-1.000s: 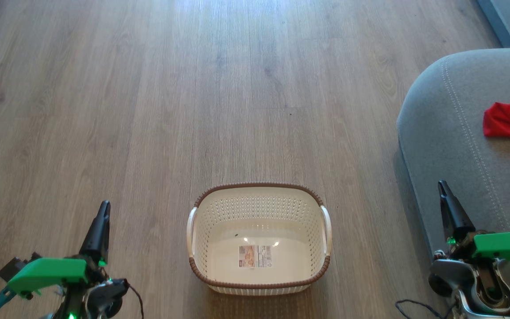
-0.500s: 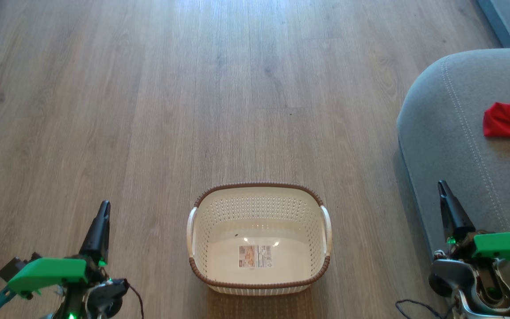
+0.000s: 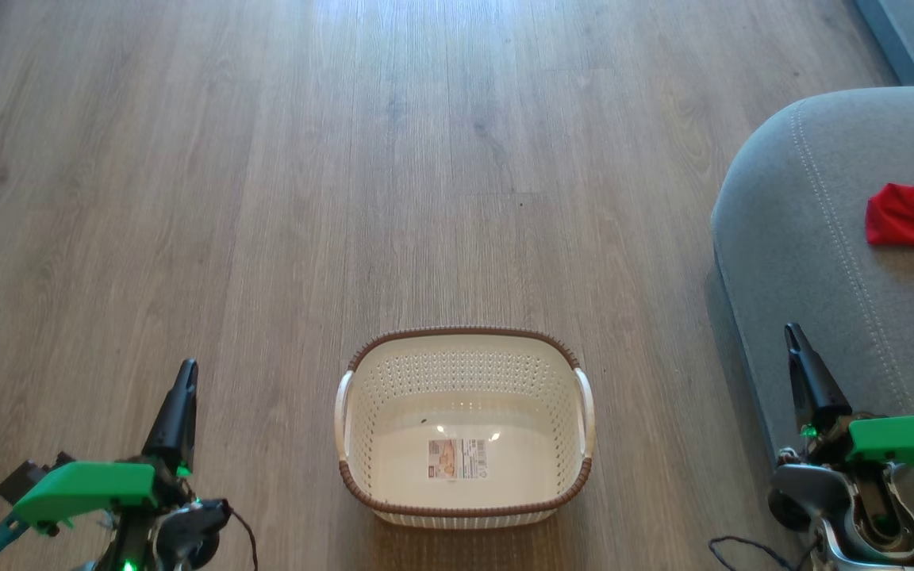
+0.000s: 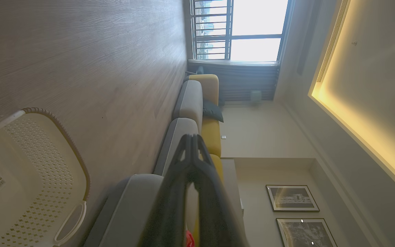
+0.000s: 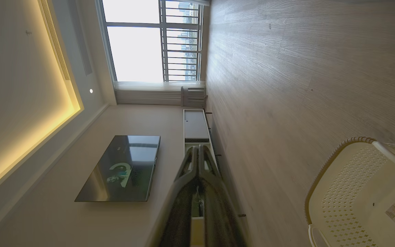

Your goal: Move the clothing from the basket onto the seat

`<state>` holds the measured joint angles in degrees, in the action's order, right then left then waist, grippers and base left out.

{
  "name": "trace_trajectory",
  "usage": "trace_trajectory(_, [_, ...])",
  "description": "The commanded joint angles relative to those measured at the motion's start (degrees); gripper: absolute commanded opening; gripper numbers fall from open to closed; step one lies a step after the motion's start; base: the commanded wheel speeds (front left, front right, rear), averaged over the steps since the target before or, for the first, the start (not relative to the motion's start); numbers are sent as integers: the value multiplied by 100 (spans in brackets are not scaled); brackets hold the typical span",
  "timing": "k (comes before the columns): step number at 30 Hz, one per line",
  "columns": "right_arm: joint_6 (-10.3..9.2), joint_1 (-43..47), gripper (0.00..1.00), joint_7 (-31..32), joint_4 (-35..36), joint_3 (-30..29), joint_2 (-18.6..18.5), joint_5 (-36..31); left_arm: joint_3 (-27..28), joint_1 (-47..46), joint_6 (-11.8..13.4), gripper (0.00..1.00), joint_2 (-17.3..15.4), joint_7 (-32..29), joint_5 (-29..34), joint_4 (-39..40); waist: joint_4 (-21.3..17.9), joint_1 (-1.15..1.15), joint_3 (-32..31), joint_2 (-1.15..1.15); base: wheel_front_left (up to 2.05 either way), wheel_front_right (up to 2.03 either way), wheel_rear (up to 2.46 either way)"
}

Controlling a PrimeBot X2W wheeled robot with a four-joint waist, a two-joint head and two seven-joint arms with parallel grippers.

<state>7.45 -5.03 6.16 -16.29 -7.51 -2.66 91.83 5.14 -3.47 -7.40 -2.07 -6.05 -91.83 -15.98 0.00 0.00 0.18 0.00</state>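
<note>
Soft red clothing (image 3: 913, 214) lies on stitched grey seat (image 3: 798, 230).

I count one basket (image 3: 465, 331), with two side handles (image 3: 584, 400) and one label sticker (image 3: 458, 458) on its bottom; one grey seat (image 3: 806, 238); one heap of red clothing (image 3: 913, 214), pieces too bunched to number; two framed pictures (image 4: 291, 198); one television (image 5: 122, 168); and my two pairs of jaws.

Cream basket (image 3: 465, 492) on floor, red clothing (image 3: 913, 214) on grey seat (image 3: 806, 238)
</note>
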Motion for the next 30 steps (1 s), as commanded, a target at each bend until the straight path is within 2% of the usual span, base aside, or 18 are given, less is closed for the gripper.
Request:
trace_trajectory(1, [3,-115,0,33,226,99,-21,33,139,-272,-9,0,-81,-44,-33,193,0,0,0,0,0,0,0])
trace_trajectory(30, [3,-115,0,33,226,99,-21,34,138,-272,-9,0,-81,-44,-34,193,0,0,0,0,0,0,0])
